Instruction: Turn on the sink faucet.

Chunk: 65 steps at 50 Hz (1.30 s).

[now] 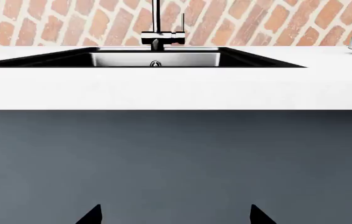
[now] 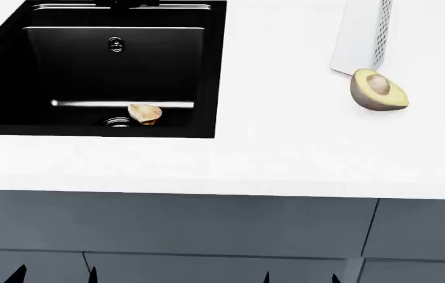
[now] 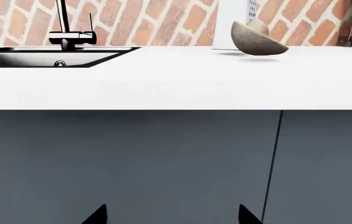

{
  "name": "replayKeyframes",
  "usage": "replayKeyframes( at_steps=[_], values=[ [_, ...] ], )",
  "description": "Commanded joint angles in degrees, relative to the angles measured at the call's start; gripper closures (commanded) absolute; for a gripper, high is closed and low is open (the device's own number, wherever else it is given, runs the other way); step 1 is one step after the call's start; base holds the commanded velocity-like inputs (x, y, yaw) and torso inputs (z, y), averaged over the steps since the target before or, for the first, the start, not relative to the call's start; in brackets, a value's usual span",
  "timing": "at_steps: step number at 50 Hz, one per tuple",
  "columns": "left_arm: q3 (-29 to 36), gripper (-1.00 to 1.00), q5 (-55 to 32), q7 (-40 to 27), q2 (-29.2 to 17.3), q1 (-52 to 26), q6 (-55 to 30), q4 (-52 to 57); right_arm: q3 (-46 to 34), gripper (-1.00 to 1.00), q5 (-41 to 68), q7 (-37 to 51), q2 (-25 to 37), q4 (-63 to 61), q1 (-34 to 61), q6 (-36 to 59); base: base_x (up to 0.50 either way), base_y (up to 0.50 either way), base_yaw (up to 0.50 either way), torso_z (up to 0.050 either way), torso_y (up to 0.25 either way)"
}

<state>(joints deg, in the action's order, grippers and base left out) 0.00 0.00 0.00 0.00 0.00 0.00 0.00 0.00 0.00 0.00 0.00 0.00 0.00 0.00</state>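
The slim chrome tubular sink faucet [image 1: 157, 32] stands at the far edge of the deep glossy black rectangular sink [image 2: 206, 76], set in the white worktop [image 2: 285, 153]. Left gripper [image 1: 174, 215] and right gripper [image 3: 171, 215] hang low before the grey cabinet fronts [image 1: 176, 158], fingers [image 1: 92, 215] spread wide, holding nothing.

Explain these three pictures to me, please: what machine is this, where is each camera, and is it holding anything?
It is a simulated two-armed wheeled robot facing a kitchen counter. One picture looks down from its head; the other two come from cameras near each pincer. The black points at the bottom edges are the fingertips of the left pincer and the right pincer, both spread apart, holding nothing, low before the grey cabinet doors. On the white countertop lies a halved avocado. The glossy black rectangular sink holds a small pale food piece. The slim faucet with its thin lever stands untouched.
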Motion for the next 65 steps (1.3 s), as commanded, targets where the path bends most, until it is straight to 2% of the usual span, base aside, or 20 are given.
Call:
replayKeyframes(
  at_steps=[1,18,47,65],
  values=[
    [1.1,-1.0,-0.9,-1.3,-0.8,-0.2,-0.1,-0.1,-1.7,-1.0,0.1,1.2,0.9,0.1,0.2,0.1,0.0,0.0,0.0,0.0,0.0],
    [2.9,-1.0,-4.7,-3.8,-3.3,0.5,-0.4,0.6,-5.2,-1.0,0.9,3.4,3.7,-0.2,0.2,-0.9,0.0,0.01,0.0,0.0,0.0],
    [5.3,-1.0,-5.9,-6.4,-5.5,0.6,0.1,0.4,-6.7,-1.0,3.6,6.1,5.4,0.7,0.7,-1.3,0.03,0.48,0.0,0.0,0.0],
    [6.4,-1.0,-7.3,-7.2,-6.7,0.8,-0.7,1.0,-7.8,-1.0,4.4,8.1,6.3,-0.8,0.7,-0.2,0.0,0.02,0.0,0.0,0.0]
  ],
)
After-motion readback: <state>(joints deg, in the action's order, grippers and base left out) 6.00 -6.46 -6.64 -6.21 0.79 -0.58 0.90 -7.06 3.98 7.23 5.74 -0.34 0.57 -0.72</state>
